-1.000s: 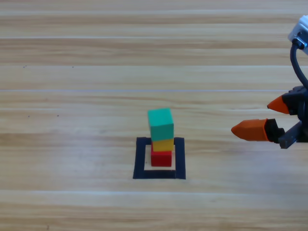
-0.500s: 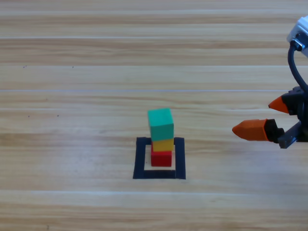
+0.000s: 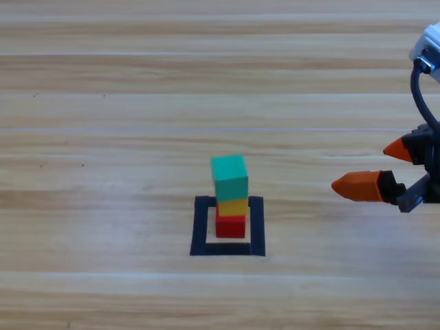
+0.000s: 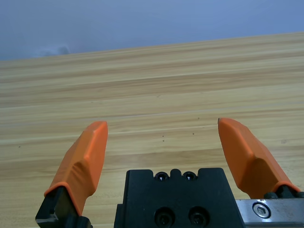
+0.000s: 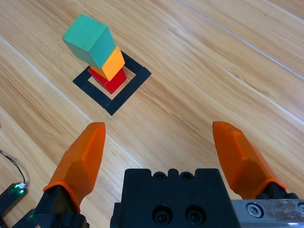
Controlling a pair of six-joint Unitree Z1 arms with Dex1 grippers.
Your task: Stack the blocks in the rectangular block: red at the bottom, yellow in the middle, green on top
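Observation:
Inside the black tape square (image 3: 201, 227) (image 5: 134, 81) stands a tower of three cubes. The red cube (image 3: 230, 226) (image 5: 110, 83) is at the bottom, the yellow cube (image 3: 233, 205) (image 5: 111, 64) rests on it, and the green cube (image 3: 229, 177) (image 5: 89, 40) sits on top. My right gripper (image 3: 377, 168) (image 5: 161, 147) hangs open at the right edge of the high view, well apart from the tower, with nothing between its jaws. The left gripper (image 4: 164, 147) shows only in the left wrist view, open over bare wood.
The wooden table (image 3: 103, 137) stretches around the tower. A thin cable with a small dark board (image 5: 12, 192) lies at the lower left of the right wrist view.

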